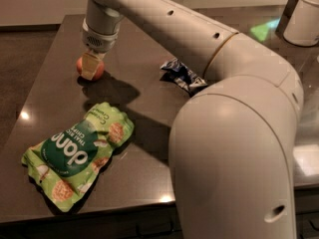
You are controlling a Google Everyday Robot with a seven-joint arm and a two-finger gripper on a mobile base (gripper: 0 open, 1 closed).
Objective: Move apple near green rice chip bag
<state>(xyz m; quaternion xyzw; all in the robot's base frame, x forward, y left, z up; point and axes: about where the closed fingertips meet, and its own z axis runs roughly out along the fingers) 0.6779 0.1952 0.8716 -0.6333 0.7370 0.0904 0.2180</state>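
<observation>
Gripper (pixel 91 69) down over the apple (pixel 81 67) at the far left of the table (pixel 144 183); clamped or loose, cannot tell. Seat the grip squarely, lift gently, carry toward the near-left green chip bag (pixel 79 156). Small, round, red-orange; likely to roll.
</observation>
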